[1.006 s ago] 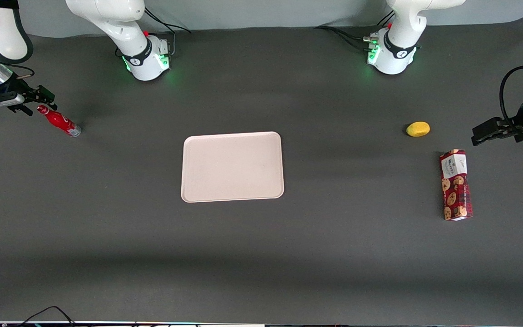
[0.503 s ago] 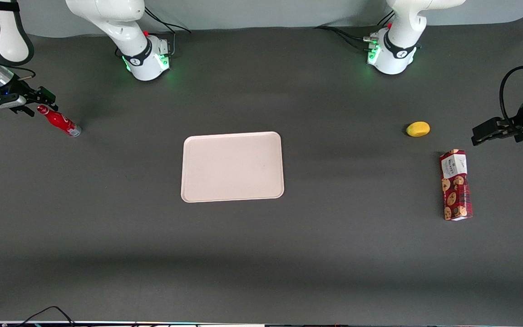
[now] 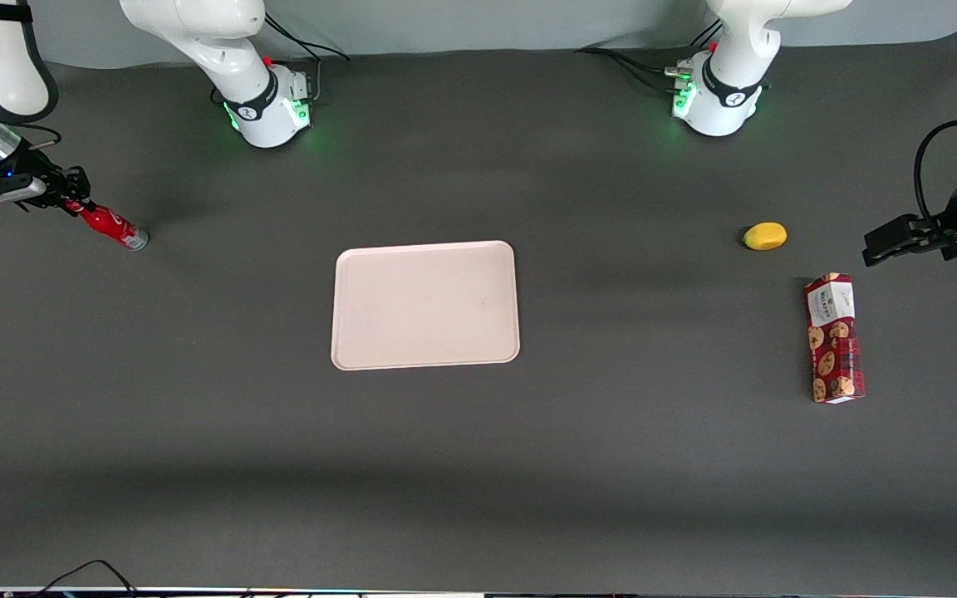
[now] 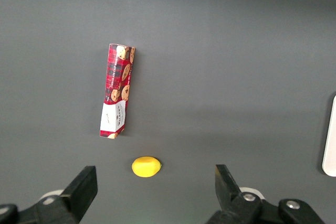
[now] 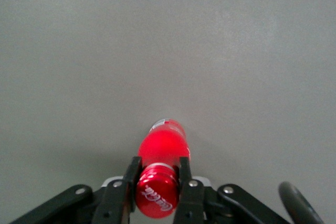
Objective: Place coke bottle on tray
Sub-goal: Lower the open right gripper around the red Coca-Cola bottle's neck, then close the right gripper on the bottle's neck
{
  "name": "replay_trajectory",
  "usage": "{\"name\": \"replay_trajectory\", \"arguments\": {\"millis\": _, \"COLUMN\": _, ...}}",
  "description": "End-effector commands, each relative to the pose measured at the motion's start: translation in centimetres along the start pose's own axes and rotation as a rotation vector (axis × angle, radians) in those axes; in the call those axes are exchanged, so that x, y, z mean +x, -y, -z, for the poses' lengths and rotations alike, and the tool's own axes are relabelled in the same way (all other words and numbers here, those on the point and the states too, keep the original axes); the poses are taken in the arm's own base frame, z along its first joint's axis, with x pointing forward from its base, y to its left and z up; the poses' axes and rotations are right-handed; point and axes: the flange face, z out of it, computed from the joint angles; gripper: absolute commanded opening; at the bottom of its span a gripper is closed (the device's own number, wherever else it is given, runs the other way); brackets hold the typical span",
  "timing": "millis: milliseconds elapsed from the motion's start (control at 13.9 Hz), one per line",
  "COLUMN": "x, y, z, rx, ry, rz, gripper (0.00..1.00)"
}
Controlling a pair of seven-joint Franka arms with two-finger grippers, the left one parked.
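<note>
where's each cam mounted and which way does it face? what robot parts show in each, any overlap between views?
Front view: high, facing both arm bases, looking down on the tray; the gripper is at the coke bottle neck, at the working arm's end.
Right wrist view: on the working arm, looking down the bottle; fingers flank its neck.
Left wrist view: on the parked arm, looking down at cookie box and lemon; its own fingertips show.
Shared: bottle in front and right wrist; box, lemon in front and left wrist.
</note>
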Motion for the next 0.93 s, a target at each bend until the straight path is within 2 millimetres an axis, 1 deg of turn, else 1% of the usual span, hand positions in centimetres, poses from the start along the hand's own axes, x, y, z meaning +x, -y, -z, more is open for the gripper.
{"name": "replay_trajectory", "arguments": {"millis": 0, "x": 0.5, "y": -0.5, "z": 0.2, "rx": -0.004, "ry": 0.027, "rz": 0.039, "gripper": 0.10}}
{"name": "replay_trajectory", "arguments": {"millis": 72, "x": 0.4, "y": -0.5, "z": 0.2, "rx": 0.001, "ry": 0.030, "rz": 0.054, "gripper": 0.00}}
{"name": "replay_trajectory", "arguments": {"millis": 216, "x": 0.4, "y": -0.5, "z": 0.2, "rx": 0.006, "ry": 0.031, "rz": 0.094, "gripper": 0.00}}
{"name": "replay_trajectory", "arguments": {"millis": 287, "x": 0.6, "y": -0.7, "z": 0.6, "rx": -0.001, "ry": 0.027, "rz": 0.116, "gripper": 0.00}}
{"name": "replay_trajectory", "arguments": {"millis": 359, "x": 1.4, "y": -0.5, "z": 1.0, "rx": -0.011, "ry": 0.026, "rz": 0.127, "gripper": 0.00}}
{"name": "replay_trajectory", "arguments": {"millis": 431, "x": 3.2, "y": 0.0, "z": 1.9, "rx": -0.030, "ry": 0.023, "rz": 0.158, "gripper": 0.00}}
{"name": "replay_trajectory", "arguments": {"millis": 503, "x": 4.4, "y": -0.2, "z": 3.5, "rx": -0.020, "ry": 0.045, "rz": 0.170, "gripper": 0.00}}
{"name": "replay_trajectory", "arguments": {"millis": 575, "x": 5.1, "y": -1.2, "z": 5.8, "rx": 0.008, "ry": 0.082, "rz": 0.159, "gripper": 0.00}}
{"name": "replay_trajectory", "arguments": {"millis": 719, "x": 9.0, "y": -0.9, "z": 11.3, "rx": 0.002, "ry": 0.115, "rz": 0.207, "gripper": 0.00}}
{"name": "replay_trajectory", "arguments": {"millis": 790, "x": 10.7, "y": -0.8, "z": 14.6, "rx": -0.020, "ry": 0.112, "rz": 0.227, "gripper": 0.00}}
{"name": "replay_trajectory", "arguments": {"millis": 862, "x": 12.5, "y": 0.0, "z": 17.8, "rx": -0.029, "ry": 0.122, "rz": 0.252, "gripper": 0.00}}
